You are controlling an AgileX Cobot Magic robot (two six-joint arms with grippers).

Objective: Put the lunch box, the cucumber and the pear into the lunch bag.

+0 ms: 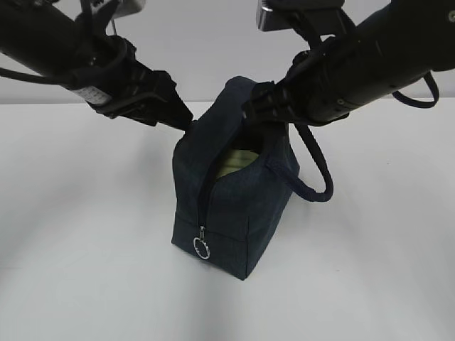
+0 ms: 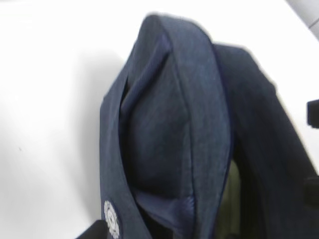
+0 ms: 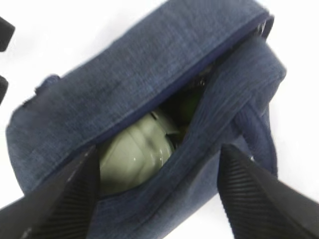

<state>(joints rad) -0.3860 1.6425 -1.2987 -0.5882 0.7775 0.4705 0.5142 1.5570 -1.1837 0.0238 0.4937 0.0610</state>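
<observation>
The navy lunch bag (image 1: 227,213) stands upright mid-table with its top open. The sage-green lunch box (image 1: 238,162) lies inside it and shows clearly in the right wrist view (image 3: 132,149). A dark green bit behind it (image 3: 187,105) looks like the cucumber. The pear is hidden. My right gripper (image 3: 158,149) is open and straddles the bag's right wall, one finger inside by the lunch box and one outside; in the exterior view it (image 1: 259,110) is at the bag's top. My left gripper (image 1: 186,122) touches the bag's upper left edge, its fingertips (image 3: 6,32) apart.
The bag's padded loop handle (image 1: 316,181) hangs off its right side. The zipper's metal ring pull (image 1: 201,247) hangs low on the front end and also shows in the left wrist view (image 2: 112,219). White table (image 1: 78,234) lies all around the bag.
</observation>
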